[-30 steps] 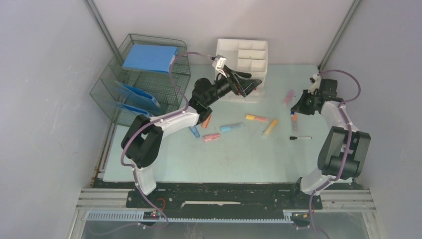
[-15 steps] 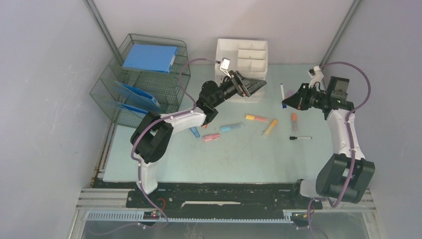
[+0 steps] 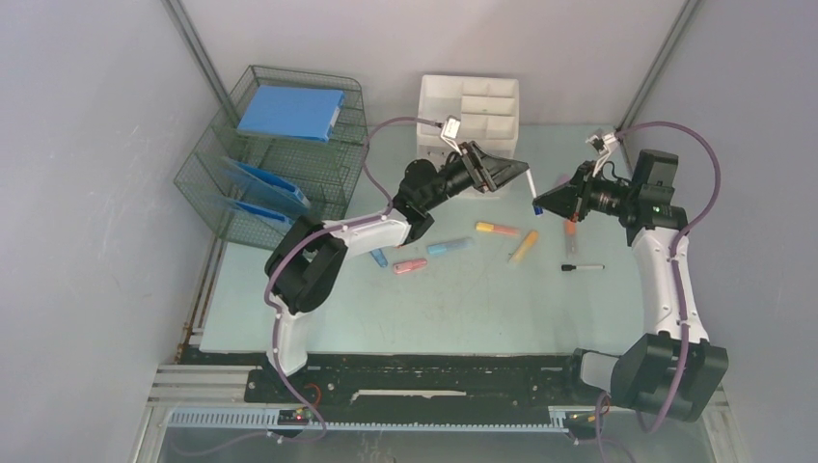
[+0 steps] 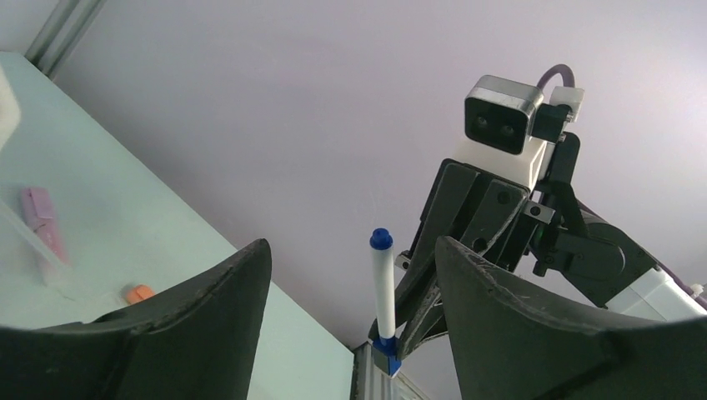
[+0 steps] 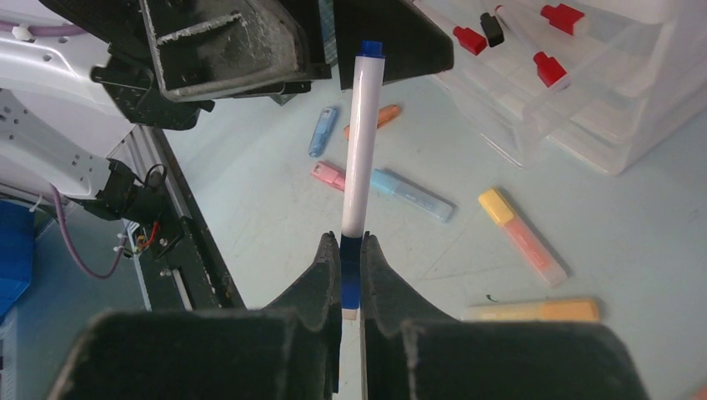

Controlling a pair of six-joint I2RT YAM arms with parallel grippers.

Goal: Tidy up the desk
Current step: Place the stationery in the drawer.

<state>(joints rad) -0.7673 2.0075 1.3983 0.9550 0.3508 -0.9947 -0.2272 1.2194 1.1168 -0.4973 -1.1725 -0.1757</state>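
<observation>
My right gripper is shut on the blue cap end of a white marker and holds it in the air above the mint-green desk. In the right wrist view the marker sticks out from my right gripper toward the left arm's fingers. My left gripper is open and faces it. In the left wrist view the marker stands between the wide jaws of the left gripper, touching neither.
A white compartment organizer holding markers stands at the back. A wire rack with blue folders is at back left. Several highlighters and a thin black pen lie on the desk under the arms.
The right arm rose from the desk with the marker and carried it left. The left gripper swung right to meet it, and its jaws narrowed a little.
</observation>
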